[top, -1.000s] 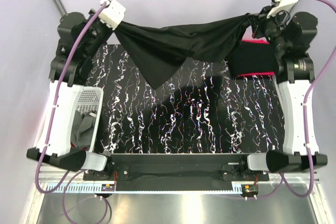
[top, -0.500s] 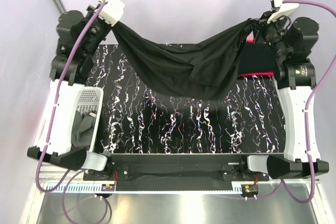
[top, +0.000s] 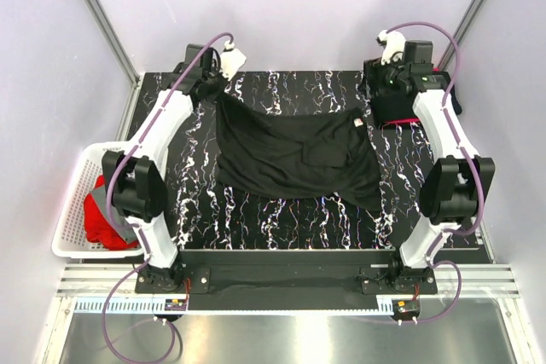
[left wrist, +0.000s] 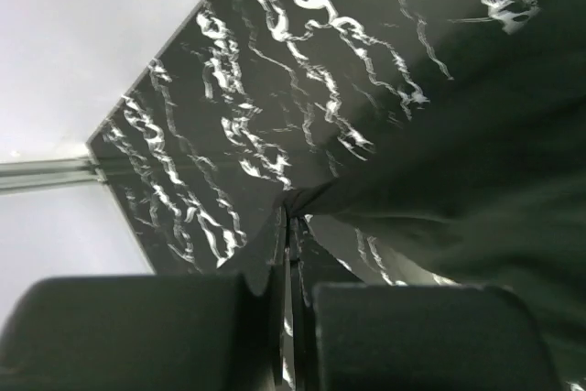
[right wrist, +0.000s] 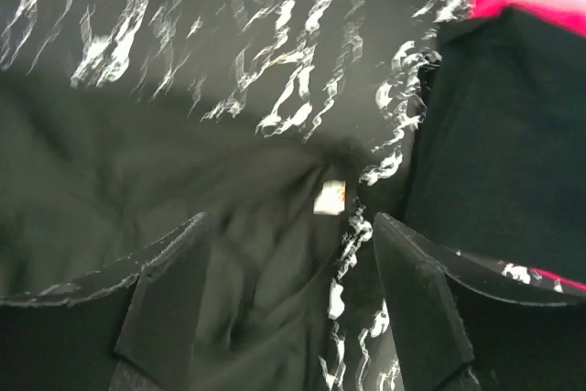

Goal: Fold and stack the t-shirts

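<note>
1. Step, as I judge it: spreading the shirt out before the first fold. The black t-shirt (top: 294,155) lies open mid-table, between the two arms, not yet folded.
2. The left gripper (left wrist: 288,226) is closed tight, pinching the shirt's far-left corner just off the table (top: 290,83).
3. The right gripper (right wrist: 291,222) has its jaws wide and holds nothing. It hangs over the shirt's far-right corner, near the white label (right wrist: 328,197).
4. The next move likely calls for the left pinch to hold while the right gripper grips the shirt, then for flattening. The cloth is rumpled, with creases across the middle and a bunched near-right edge. New grips should land on hems or sleeve edges, not mid-panel.
5. Shirt: thin, limp, matte black cloth that drapes and wrinkles easily. Its outline is roughly rectangular and skewed.
6. The table top is hard and glossy, black with white marble veins.
7. The folded stack (top: 394,110) sits at the far right: a black shirt on a red one, a neat block just beside the spread shirt.
8. A white slatted basket (top: 68,210) at the left holds a crumpled red shirt (top: 98,219).
</note>
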{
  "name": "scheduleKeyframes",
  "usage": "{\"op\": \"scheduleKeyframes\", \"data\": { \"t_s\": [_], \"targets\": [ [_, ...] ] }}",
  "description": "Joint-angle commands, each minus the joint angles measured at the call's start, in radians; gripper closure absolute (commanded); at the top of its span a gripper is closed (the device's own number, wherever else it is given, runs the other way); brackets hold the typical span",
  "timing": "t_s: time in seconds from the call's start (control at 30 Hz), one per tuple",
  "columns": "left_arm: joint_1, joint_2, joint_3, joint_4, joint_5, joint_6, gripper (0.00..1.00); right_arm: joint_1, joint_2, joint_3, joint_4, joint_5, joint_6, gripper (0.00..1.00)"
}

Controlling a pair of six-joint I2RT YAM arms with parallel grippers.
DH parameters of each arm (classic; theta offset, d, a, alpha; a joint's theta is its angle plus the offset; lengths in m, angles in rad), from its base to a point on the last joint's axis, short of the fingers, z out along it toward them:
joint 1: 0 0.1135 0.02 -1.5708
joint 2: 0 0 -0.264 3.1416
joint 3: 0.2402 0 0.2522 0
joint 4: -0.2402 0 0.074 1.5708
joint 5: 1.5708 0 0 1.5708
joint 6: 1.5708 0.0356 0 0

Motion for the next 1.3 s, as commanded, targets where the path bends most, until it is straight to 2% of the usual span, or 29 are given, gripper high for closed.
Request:
{"op": "scheduleKeyframes", "data": {
  "t_s": [0.0, 0.07, 0.1, 0.17, 0.3, 0.37, 0.47, 0.67, 1.27],
  "targets": [
    [-0.002, -0.104, 0.058, 0.052, 0.067, -0.045, 1.0, 0.004, -0.163, 0.02, -0.047, -0.202, -0.255, 0.25],
    [-0.017, -0.106, 0.026, 0.032, 0.079, -0.027, 1.0, 0.016, -0.18, -0.049, -0.206, -0.308, -0.374, 0.32],
    [-0.021, -0.109, 0.009, 0.029, 0.081, -0.016, 1.0, 0.034, -0.182, -0.088, -0.266, -0.333, -0.473, 0.35],
    [-0.031, -0.108, -0.023, 0.029, 0.09, -0.019, 1.0, 0.056, -0.186, -0.142, -0.374, -0.356, -0.566, 0.4],
    [-0.048, -0.1, -0.039, 0.02, 0.099, -0.031, 1.0, 0.135, -0.182, -0.328, -0.382, -0.329, -0.741, 0.46],
    [-0.058, -0.097, -0.037, 0.018, 0.099, -0.028, 1.0, 0.169, -0.151, -0.349, -0.379, -0.324, -0.781, 0.49],
    [-0.064, -0.095, -0.037, 0.011, 0.101, -0.021, 1.0, 0.197, -0.07, -0.353, -0.348, -0.303, -0.813, 0.54],
    [-0.066, -0.097, -0.054, 0.004, 0.099, -0.025, 1.0, 0.211, 0.027, -0.322, -0.279, -0.241, -0.842, 0.57],
    [-0.067, -0.101, -0.077, 0.006, 0.096, -0.037, 1.0, 0.215, 0.18, -0.236, -0.267, -0.188, -0.822, 0.57]
  ]
}}
